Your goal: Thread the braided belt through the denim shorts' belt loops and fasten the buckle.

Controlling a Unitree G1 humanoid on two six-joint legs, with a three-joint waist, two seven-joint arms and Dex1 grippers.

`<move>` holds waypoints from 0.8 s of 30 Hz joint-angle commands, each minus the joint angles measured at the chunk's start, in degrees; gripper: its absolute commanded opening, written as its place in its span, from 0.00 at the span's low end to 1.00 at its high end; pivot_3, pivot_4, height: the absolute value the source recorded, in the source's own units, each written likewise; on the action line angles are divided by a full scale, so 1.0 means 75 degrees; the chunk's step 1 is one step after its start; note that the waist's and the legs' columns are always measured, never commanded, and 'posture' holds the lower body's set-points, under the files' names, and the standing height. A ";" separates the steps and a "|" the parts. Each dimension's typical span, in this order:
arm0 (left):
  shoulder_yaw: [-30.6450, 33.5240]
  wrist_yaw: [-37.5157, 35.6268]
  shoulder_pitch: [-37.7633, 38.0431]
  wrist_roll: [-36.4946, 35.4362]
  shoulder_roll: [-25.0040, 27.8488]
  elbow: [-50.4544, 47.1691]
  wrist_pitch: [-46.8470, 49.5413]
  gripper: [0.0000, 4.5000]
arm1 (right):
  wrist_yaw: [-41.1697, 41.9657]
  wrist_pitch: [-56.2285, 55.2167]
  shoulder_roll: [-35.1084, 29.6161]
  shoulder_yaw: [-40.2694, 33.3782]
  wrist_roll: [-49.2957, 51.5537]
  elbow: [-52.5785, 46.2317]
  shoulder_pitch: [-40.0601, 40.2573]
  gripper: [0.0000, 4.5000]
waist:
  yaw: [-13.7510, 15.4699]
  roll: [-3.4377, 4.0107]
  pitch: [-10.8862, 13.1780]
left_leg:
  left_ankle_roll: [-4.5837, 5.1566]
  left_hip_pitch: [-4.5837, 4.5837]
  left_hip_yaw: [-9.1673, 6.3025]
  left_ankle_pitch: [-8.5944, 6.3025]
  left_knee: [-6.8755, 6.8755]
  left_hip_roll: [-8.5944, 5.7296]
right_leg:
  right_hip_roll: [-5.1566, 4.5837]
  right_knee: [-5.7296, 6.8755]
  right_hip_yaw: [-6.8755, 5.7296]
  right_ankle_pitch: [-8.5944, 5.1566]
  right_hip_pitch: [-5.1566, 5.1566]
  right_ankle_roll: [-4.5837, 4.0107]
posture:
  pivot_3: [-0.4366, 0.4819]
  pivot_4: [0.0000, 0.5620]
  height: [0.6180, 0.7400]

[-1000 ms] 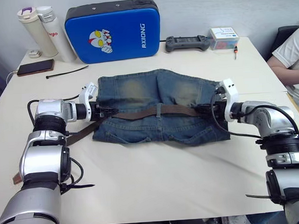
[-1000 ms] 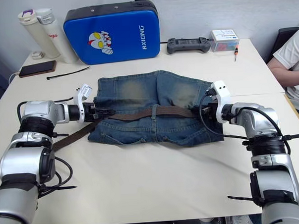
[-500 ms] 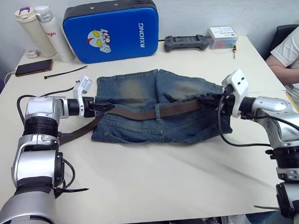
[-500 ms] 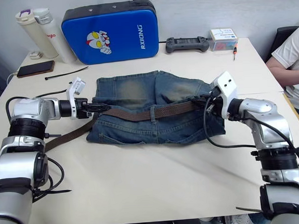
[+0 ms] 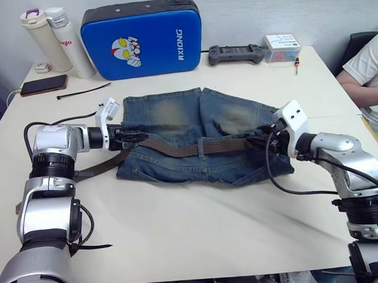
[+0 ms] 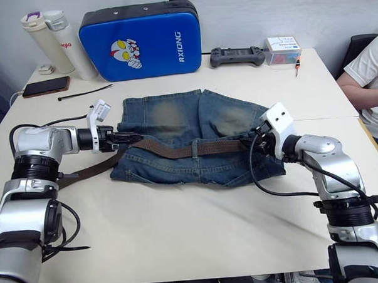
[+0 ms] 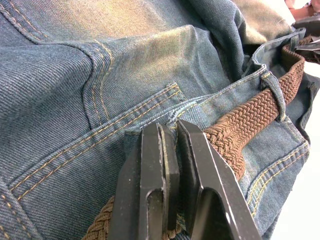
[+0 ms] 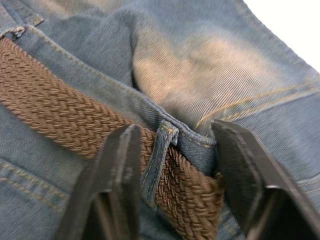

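Observation:
The denim shorts lie flat mid-table, waistband toward me. The braided belt runs along the waistband under a belt loop, and its loose tail trails off the shorts' left side. My left gripper is at the waistband's left end, with its fingers pinched together on denim there, the belt passing beneath. My right gripper stands open at the right end, its fingers straddling the belt and a belt loop. The buckle is hidden.
At the back stand a blue case, two white bottles, a phone, a black cable tie, a game controller and a small box. A seated person is at the right table edge.
My right gripper rose with the belt's right end half a second ago and is now opening. My left gripper has hardly moved.

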 commanded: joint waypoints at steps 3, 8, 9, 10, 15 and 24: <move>0.0036 -0.0009 -0.0102 -0.0131 -0.0020 -0.0131 -0.0090 0.00 | 0.0011 0.0092 -0.0089 -0.0248 0.0130 -0.0050 -0.0049 0.52 | 0.0000 0.0000 0.0000 | 0.0000 0.0000 0.0000 0.0000 0.0000 0.0000 | 0.0000 0.0000 0.0000 0.0000 0.0000 0.0000 | 0.48 0.27 1.00; 0.0037 -0.0028 -0.0077 -0.0146 0.0001 -0.0177 -0.0106 0.00 | -0.0053 0.0043 -0.0160 -0.0422 0.0129 -0.0049 -0.0009 0.34 | 0.0002 0.0000 0.0000 | 0.0000 0.0000 0.0000 0.0000 0.0000 0.0000 | 0.0000 0.0000 0.0000 0.0000 0.0000 0.0000 | 0.48 0.27 1.00; 0.0039 -0.0035 -0.0065 -0.0153 0.0009 -0.0196 -0.0101 0.00 | -0.0027 0.0050 -0.0200 -0.0434 0.0130 -0.0088 0.0018 0.25 | 0.0002 0.0000 0.0000 | 0.0000 0.0000 0.0001 0.0000 0.0000 0.0000 | 0.0000 0.0000 0.0000 0.0000 0.0000 0.0000 | 0.48 0.27 1.00; 0.0040 -0.0037 -0.0059 -0.0157 0.0013 -0.0207 -0.0096 0.00 | -0.0004 0.0059 -0.0227 -0.0433 0.0133 -0.0113 0.0034 0.16 | 0.0002 0.0000 0.0000 | 0.0001 0.0000 0.0001 0.0000 0.0000 0.0000 | 0.0000 0.0000 0.0000 0.0000 0.0000 0.0000 | 0.48 0.27 1.00; 0.0055 -0.0108 0.0027 -0.0217 0.0072 -0.0323 -0.0057 0.00 | 0.0090 -0.0086 -0.0391 -0.0541 0.0190 -0.0316 0.0176 0.00 | 0.0004 0.0000 0.0000 | 0.0001 0.0000 0.0001 0.0000 0.0000 0.0000 | 0.0000 0.0000 0.0000 0.0000 0.0000 0.0000 | 0.48 0.27 1.00; -0.0004 -0.0615 0.0253 -0.0449 0.0264 -0.1018 -0.0084 0.00 | 0.0737 -0.0236 -0.0809 -0.0613 0.0542 -0.0810 0.0354 0.00 | 0.0008 0.0000 0.0000 | 0.0002 0.0000 0.0000 -0.0001 0.0000 0.0000 | 0.0000 -0.0002 0.0000 0.0000 0.0002 0.0000 | 0.48 0.27 1.00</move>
